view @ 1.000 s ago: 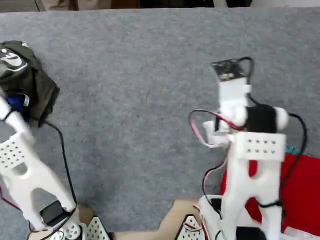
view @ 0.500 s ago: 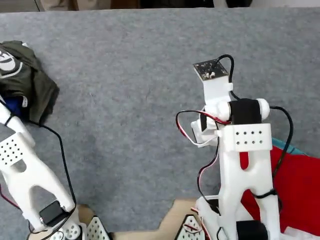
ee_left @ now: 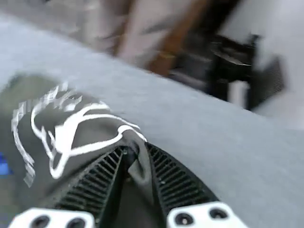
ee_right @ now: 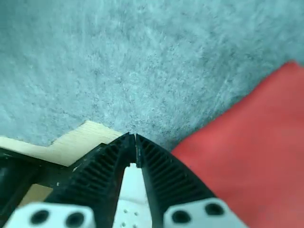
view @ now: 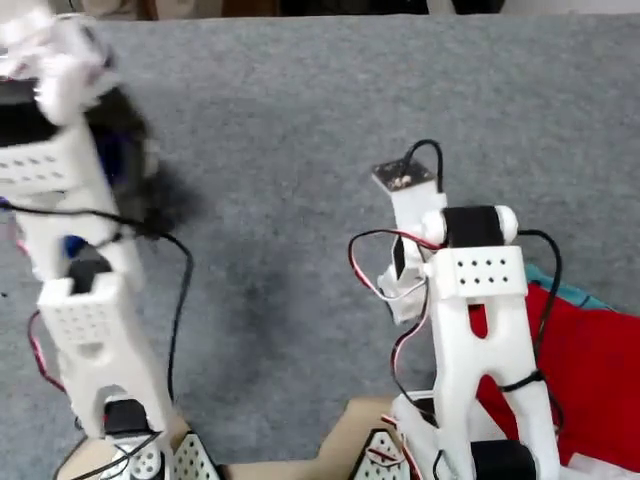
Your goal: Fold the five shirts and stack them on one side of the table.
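We see the left gripper (ee_left: 134, 151), black with ribbed fingers (ee_left: 102, 178), pinched shut on a fold of the crumpled dark olive shirt (ee_left: 71, 128) with a white printed figure. The cloth is bunched between the two jaws and spreads away from them over the grey felt table (view: 300, 120). In the high view the white left arm (view: 70, 200) stands over the table's far left corner, and the shirt shows there as a dark smear beside it. Whether the cloth touches the table we cannot tell.

The right gripper (ee_right: 132, 138) has its black ribbed jaws pressed together with nothing between them. It points down at the table's near edge, where a pale wooden board (ee_right: 78, 137) juts out from under the felt. The white right arm (view: 480, 300) stands over the table's near right part.

A flat bright red shirt (view: 590, 380) lies on the table's near right corner, just beside the right arm's base and partly behind it. A thin teal cloth edge (view: 562, 288) peeks out along its far side
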`<action>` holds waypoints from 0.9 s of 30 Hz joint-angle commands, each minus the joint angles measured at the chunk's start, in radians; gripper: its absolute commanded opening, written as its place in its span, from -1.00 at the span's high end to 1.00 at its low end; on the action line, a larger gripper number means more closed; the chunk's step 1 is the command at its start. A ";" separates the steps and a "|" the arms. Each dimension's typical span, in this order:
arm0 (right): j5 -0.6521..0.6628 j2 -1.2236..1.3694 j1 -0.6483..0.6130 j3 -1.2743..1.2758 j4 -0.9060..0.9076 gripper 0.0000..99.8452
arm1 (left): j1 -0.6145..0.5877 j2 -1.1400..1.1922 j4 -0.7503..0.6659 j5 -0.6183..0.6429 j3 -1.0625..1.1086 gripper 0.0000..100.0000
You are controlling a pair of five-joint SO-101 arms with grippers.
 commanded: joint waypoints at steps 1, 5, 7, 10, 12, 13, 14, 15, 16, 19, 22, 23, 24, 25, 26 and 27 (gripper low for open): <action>0.044 -0.005 0.015 0.025 -0.020 0.99 | 0.199 -0.183 0.011 0.003 0.153 0.96; 0.098 0.002 0.140 0.028 -0.086 0.99 | 0.433 -0.346 0.011 -0.008 0.517 0.95; 0.110 0.002 0.213 0.027 -0.130 0.99 | 0.526 -0.415 0.011 -0.080 0.730 0.95; 0.107 0.002 0.263 0.025 -0.144 0.85 | 0.594 -0.499 0.009 -0.201 1.034 0.92; 0.103 0.002 0.260 0.027 -0.144 0.66 | 0.614 -0.555 0.009 -0.201 1.203 0.80; 0.103 0.002 0.254 0.027 -0.144 0.55 | 0.608 -0.587 0.009 -0.183 1.272 0.73; 0.107 0.002 0.240 0.027 -0.144 0.45 | 0.601 -0.624 0.009 -0.158 1.320 0.64; 0.109 0.002 0.222 0.027 -0.144 0.36 | 0.571 -0.662 0.008 -0.130 1.350 0.57; 0.109 0.002 0.194 0.025 -0.144 0.29 | 0.519 -0.702 0.008 -0.100 1.367 0.51; 0.101 0.002 0.056 0.025 -0.143 0.16 | 0.354 -0.789 0.006 -0.055 1.370 0.40; 0.049 0.004 -0.170 0.024 -0.144 0.16 | 0.153 -0.825 0.005 -0.078 1.382 0.39; 0.018 0.007 -0.248 0.016 -0.147 0.16 | 0.089 -0.825 0.005 -0.091 1.386 0.39; -0.017 0.016 -0.320 -0.001 -0.158 0.16 | 0.015 -0.819 -0.005 -0.104 1.404 0.39; -0.049 0.036 -0.378 -0.027 -0.170 0.16 | -0.061 -0.805 -0.037 -0.114 1.438 0.39; -0.081 0.067 -0.423 -0.065 -0.180 0.16 | -0.133 -0.786 -0.087 -0.110 1.485 0.39; -0.103 0.107 -0.453 -0.107 -0.187 0.16 | -0.198 -0.762 -0.160 -0.104 1.544 0.39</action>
